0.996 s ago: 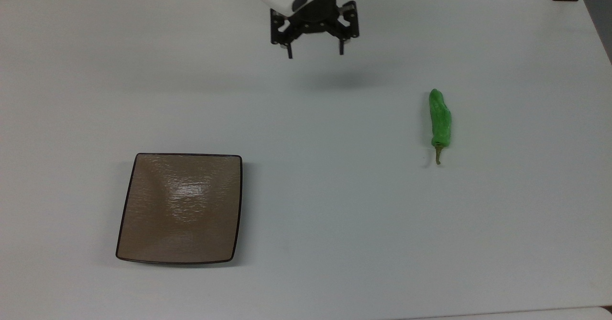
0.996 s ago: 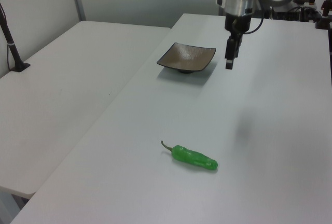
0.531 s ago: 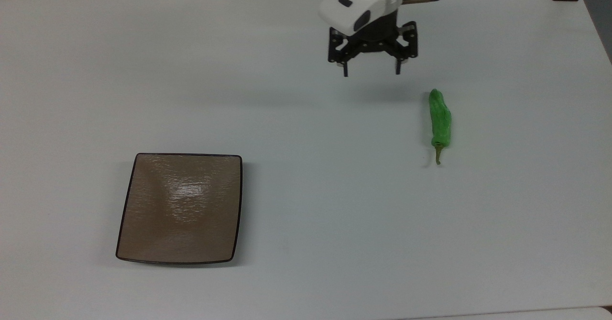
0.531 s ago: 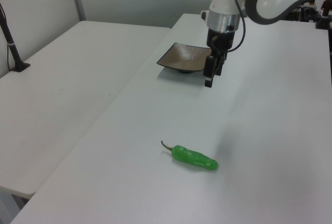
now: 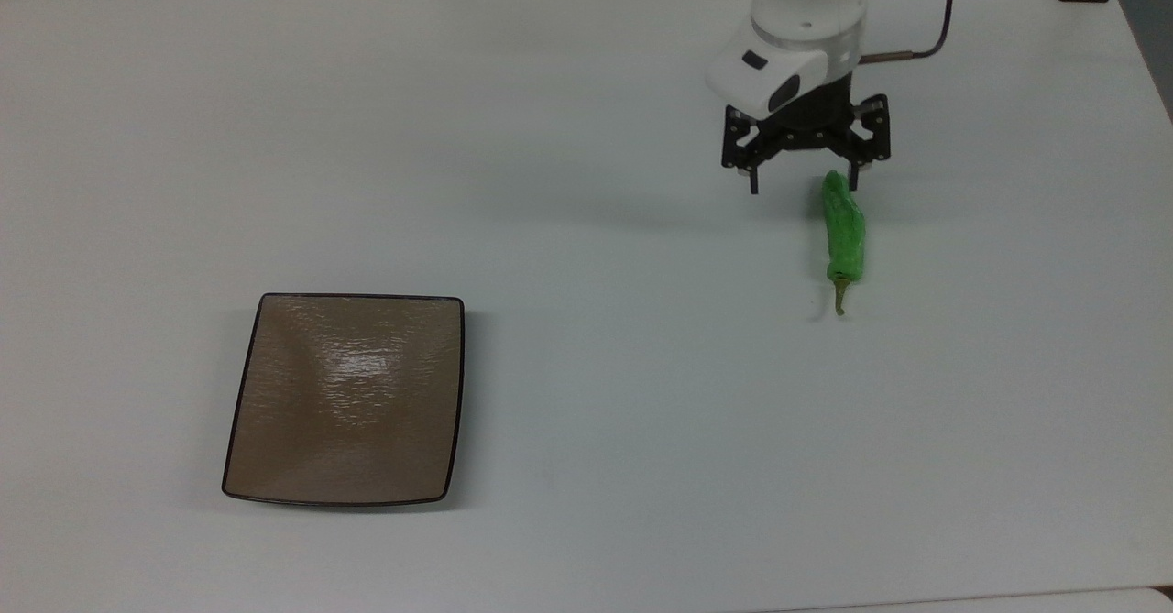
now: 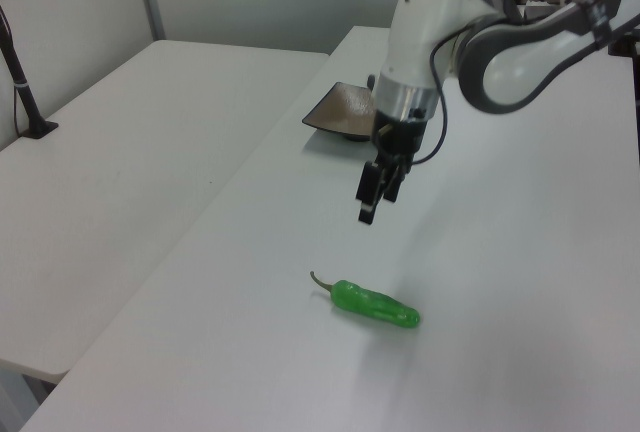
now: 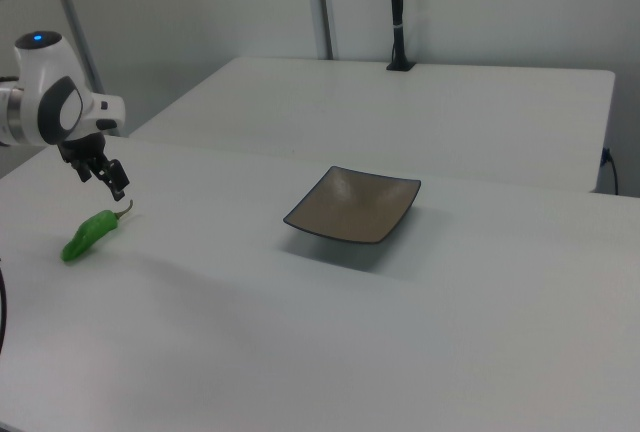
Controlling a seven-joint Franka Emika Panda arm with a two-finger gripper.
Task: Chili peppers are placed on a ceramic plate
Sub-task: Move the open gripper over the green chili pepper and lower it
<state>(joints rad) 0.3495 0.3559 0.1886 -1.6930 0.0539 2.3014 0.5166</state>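
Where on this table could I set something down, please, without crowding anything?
Bare table runs between the ceramic plate and the chili pepper, plus the whole strip in front of both in the top view. It is crowded only where the open gripper hovers at the pepper's tip.

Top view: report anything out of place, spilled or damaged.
Nothing stands out. The green pepper lies intact on the white table, the square plate sits flat and bare, and the open pincer hangs by the pepper's tip.
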